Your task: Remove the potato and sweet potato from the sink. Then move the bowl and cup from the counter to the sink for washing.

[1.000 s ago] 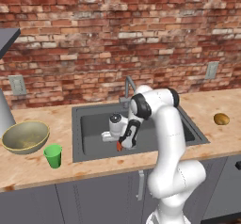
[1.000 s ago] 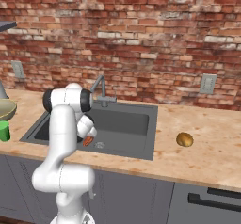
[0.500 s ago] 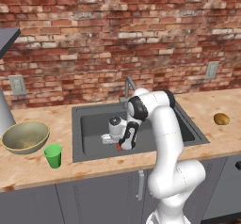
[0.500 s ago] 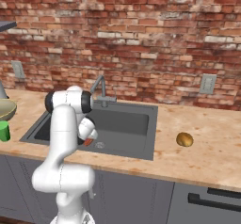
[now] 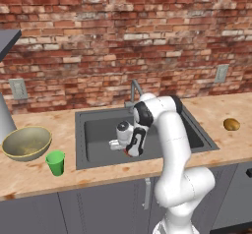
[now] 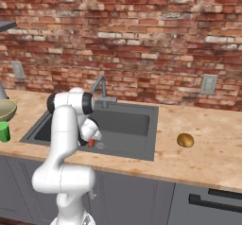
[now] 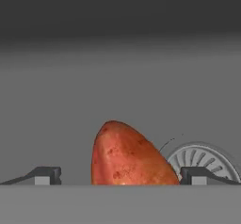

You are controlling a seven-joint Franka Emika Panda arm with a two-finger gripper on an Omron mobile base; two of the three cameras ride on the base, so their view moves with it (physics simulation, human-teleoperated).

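Brick-walled kitchen, tan table point(image 5: 44, 176). Claw point(image 7: 120, 175) spread wide, down in the dark sink point(image 5: 98, 130), straddling the sweet potato point(image 7: 124, 155) without gripping it, beside the drain point(image 7: 202, 158). Potato point(image 5: 231, 125) rests right of the sink; bowl point(image 5: 25, 142) and cup point(image 5: 55, 162) to its left.

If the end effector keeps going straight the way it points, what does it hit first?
Most likely the sweet potato, lying between the open fingers on the sink floor beside the drain.
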